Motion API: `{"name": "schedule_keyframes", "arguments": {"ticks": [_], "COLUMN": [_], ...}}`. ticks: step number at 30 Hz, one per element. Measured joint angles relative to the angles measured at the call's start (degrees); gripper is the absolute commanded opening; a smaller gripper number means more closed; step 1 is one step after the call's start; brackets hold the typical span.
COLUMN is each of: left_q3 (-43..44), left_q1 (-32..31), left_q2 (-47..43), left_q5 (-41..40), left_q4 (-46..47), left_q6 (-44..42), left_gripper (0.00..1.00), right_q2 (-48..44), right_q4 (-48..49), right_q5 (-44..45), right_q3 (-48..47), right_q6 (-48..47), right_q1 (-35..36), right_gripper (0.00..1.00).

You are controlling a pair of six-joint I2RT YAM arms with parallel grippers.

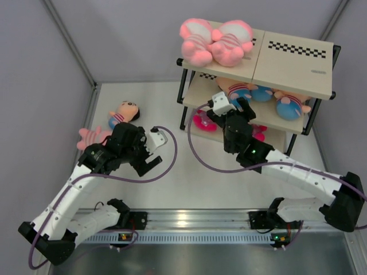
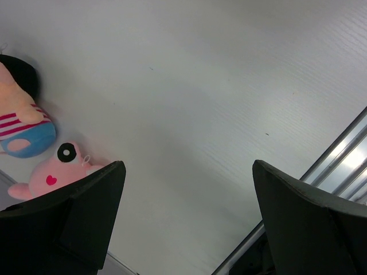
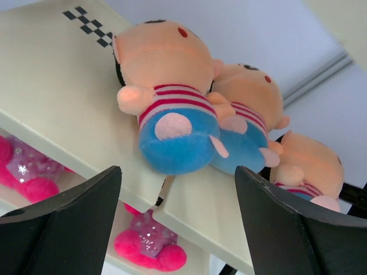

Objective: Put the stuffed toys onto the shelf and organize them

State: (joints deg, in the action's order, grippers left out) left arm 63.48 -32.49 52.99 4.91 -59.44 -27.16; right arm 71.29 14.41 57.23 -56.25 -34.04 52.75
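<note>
The shelf [image 1: 292, 66] stands at the upper right of the top view. Two pink toys [image 1: 198, 41] lie side by side and touching on the left half of its top board, with pink and white stripes on their bodies. On the middle board three dolls [image 3: 172, 109] lie in a row. In the right wrist view their tan heads point to the upper part of the frame and their blue bottoms point to the camera. Their shirts have red and white stripes. Magenta toys [image 3: 150, 243] lie on the board below them.

At the left of the top view a fourth doll [image 1: 123, 113] lies on the white table [image 1: 189, 172], its head toward the upper right. A pink toy [image 2: 54, 175] with a red heart lies just beside it.

The left gripper [image 2: 189, 163] hangs over bare table with fingers spread and nothing between them. The right gripper [image 3: 178, 169] is before the middle board, also spread and holding nothing.

Grey walls [image 1: 132, 40] close the space, and a metal rail [image 1: 195, 220] runs along the bottom.
</note>
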Motion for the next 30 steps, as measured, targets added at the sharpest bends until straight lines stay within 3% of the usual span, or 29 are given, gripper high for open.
{"name": "schedule_keyframes", "arguments": {"ticks": [11, 15, 22, 24, 27, 28, 30], "left_q3": [-0.61, -0.61, -0.61, -0.61, -0.61, -0.61, -0.61], "left_q1": [0.00, 0.44, 2.05, 2.14, 2.45, 2.64, 3.30], "left_q2": [1.55, 5.05, 9.05, 9.03, 9.05, 9.05, 9.40], "left_q5": [-3.30, -6.73, -10.10, -10.43, -10.78, -10.93, -11.37], "left_q4": [0.04, 0.15, 0.37, 0.42, 0.55, 0.70, 1.07], "left_q6": [0.74, 2.05, 3.58, 3.72, 3.74, 3.74, 3.76], "left_gripper": [0.99, 0.99, 0.99, 0.99, 0.99, 0.99, 0.99], "right_q2": [-16.46, -17.05, -14.84, -13.92, -13.33, -13.05, -11.93], "right_q4": [-27.41, -34.05, -40.61, -41.16, -40.94, -40.63, -39.65], "right_q5": [-20.26, -22.45, -20.13, -19.93, -21.07, -21.51, -22.38], "right_q3": [-7.17, -10.62, -12.31, -12.44, -12.44, -12.44, -12.48], "right_q6": [4.33, 4.76, 4.98, 4.50, 3.34, 3.04, 2.56], "right_q1": [-0.44, -1.14, -2.84, -3.87, -5.92, -7.04, -9.33], "right_gripper": [0.81, 0.81, 0.72, 0.66, 0.44, 0.33, 0.23]}}
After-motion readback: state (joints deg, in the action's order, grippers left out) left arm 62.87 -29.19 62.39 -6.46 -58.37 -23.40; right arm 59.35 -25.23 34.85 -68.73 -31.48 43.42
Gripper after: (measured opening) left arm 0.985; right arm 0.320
